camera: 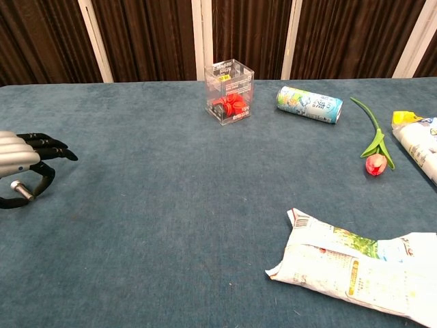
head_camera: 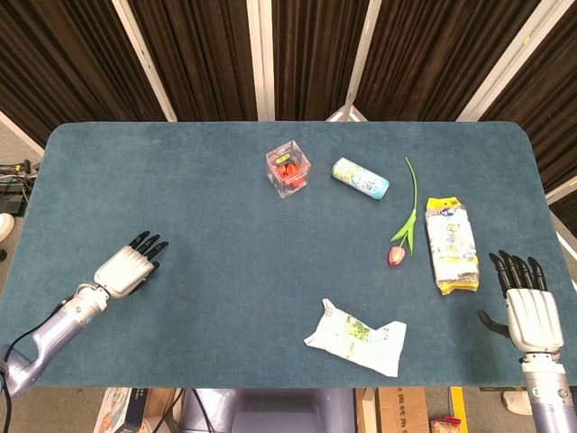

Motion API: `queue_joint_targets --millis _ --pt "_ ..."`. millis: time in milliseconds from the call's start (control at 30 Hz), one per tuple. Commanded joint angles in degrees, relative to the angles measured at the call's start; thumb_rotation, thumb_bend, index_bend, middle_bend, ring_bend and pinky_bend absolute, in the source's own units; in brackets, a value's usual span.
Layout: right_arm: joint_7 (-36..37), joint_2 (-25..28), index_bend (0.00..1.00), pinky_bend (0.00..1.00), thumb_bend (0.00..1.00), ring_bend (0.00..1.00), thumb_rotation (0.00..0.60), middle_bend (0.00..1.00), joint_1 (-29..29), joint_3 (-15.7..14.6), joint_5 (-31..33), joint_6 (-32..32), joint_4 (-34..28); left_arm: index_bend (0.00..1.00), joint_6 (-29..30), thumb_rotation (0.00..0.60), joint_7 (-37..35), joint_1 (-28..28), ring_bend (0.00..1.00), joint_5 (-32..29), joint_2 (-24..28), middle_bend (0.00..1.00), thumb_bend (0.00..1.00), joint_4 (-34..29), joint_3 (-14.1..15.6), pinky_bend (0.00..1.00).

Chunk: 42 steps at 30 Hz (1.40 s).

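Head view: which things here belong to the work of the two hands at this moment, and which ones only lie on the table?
In the work:
left hand, holds a small metal bolt
right hand, holds nothing
long snack packet, nearest to the right hand

Lying about:
clear box of red pieces
can, on its side
tulip
crumpled bag

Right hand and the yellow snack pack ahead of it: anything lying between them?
Nothing; head view shows only bare blue table between the right hand and snack pack.
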Motion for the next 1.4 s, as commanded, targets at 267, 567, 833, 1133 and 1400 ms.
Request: queue_joint_targets --millis 267,567,833,1133,1400 --pt "0.12 -0.04 0.11 0.03 0.19 0.10 0.600 0.10 0.10 -0.04 0.07 -0.26 0.02 0.57 -0.20 0.600 0.62 0.01 0.03 -0.31 0.11 0.09 0.50 -0.19 0.10 0.05" --pt "0.12 -0.09 0.11 0.03 0.19 0.10 0.600 0.10 0.12 -0.03 0.13 -0.30 0.07 0.57 1.82 0.600 -1.10 0.24 0.03 -0.55 1.21 0.09 0.50 -1.55 -0.56 0.05" --pt "0.13 -0.08 0.11 0.03 0.19 0.10 0.600 0.10 0.17 -0.09 0.11 -0.43 0.01 0.57 4.56 0.600 -6.31 0.73 0.03 -0.74 3.27 0.10 0.50 -4.15 -1.18 0.06" --pt "-0.06 -0.17 0.11 0.03 0.19 0.10 0.600 0.10 0.21 -0.17 0.06 -0.49 -0.01 0.57 6.02 0.600 -16.93 1.43 0.03 -1.29 4.36 0.11 0.50 -4.61 -1.19 0.07" --pt "-0.08 -0.23 0.11 0.03 0.19 0.10 0.600 0.10 0.28 -0.13 0.23 -0.66 -0.01 0.57 7.81 0.600 -22.28 1.71 0.03 -1.35 4.57 0.11 0.50 -4.21 -1.80 0.08"
